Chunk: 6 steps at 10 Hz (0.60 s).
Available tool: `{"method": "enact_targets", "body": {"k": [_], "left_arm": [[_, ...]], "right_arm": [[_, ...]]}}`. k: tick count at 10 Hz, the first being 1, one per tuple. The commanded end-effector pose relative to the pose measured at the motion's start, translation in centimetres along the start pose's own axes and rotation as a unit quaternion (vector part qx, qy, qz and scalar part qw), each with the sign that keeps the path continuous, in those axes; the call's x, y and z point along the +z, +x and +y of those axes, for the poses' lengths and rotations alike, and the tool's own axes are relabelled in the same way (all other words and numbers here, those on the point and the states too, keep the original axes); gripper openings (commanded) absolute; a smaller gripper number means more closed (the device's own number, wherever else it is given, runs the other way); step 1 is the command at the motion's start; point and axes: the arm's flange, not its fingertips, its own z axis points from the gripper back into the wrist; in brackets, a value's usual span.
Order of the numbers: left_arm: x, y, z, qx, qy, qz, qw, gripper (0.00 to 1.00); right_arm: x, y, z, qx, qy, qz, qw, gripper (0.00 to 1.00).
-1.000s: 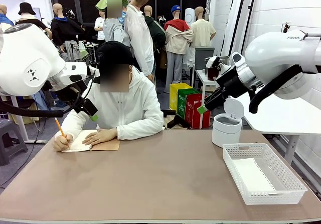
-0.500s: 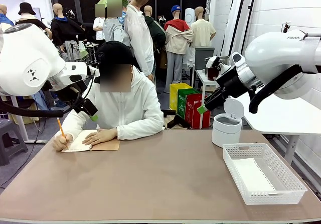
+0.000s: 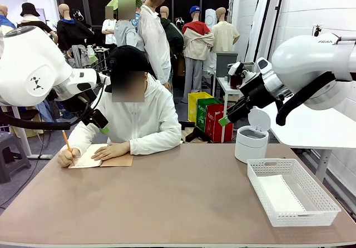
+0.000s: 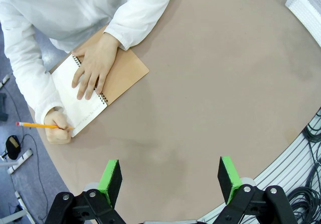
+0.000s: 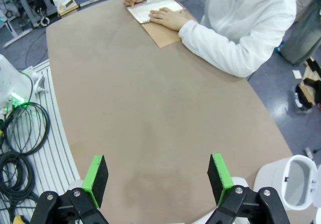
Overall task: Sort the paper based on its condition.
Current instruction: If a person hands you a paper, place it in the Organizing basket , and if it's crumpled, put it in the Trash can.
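White sheet [image 3: 276, 194] lies in basket [image 3: 328, 201]; nothing has moved; both tools [image 4: 170, 179] [image 5: 156, 180] hover apart, awaiting paper.

Front view: fixed camera at the robot's edge of the desk [image 3: 178, 198], level, facing the seated person [image 3: 139, 120] across it. Left wrist view: high above the desk, looking steeply down past its gripper [image 4: 170, 181] onto the notebook [image 4: 100, 91]. Right wrist view: likewise high, looking down past its gripper [image 5: 158, 179]. All three shared the notebook and the person's hands.
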Motion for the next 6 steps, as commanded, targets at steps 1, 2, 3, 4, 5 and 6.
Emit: {"method": "enact_targets", "body": {"k": [1,2,3,4,5,6], "left_arm": [[0.11,-0.01,0.05,0.0,-0.002,-0.002,1.0,1.0],[0.11,-0.01,0.05,0.0,-0.002,-0.002,1.0,1.0],[0.11,-0.01,0.05,0.0,-0.002,-0.002,1.0,1.0],[0.11,-0.01,0.05,0.0,-0.002,-0.002,1.0,1.0],[0.11,-0.01,0.05,0.0,-0.002,-0.002,1.0,1.0],[0.11,-0.01,0.05,0.0,-0.002,-0.002,1.0,1.0]], "right_arm": [[-0.03,0.1,0.04,0.0,0.002,0.002,1.0,1.0],[-0.03,0.1,0.04,0.0,0.002,0.002,1.0,1.0],[-0.03,0.1,0.04,0.0,0.002,0.002,1.0,1.0],[-0.03,0.1,0.04,0.0,0.002,0.002,1.0,1.0],[-0.03,0.1,0.04,0.0,0.002,0.002,1.0,1.0],[-0.03,0.1,0.04,0.0,0.002,0.002,1.0,1.0]]}}
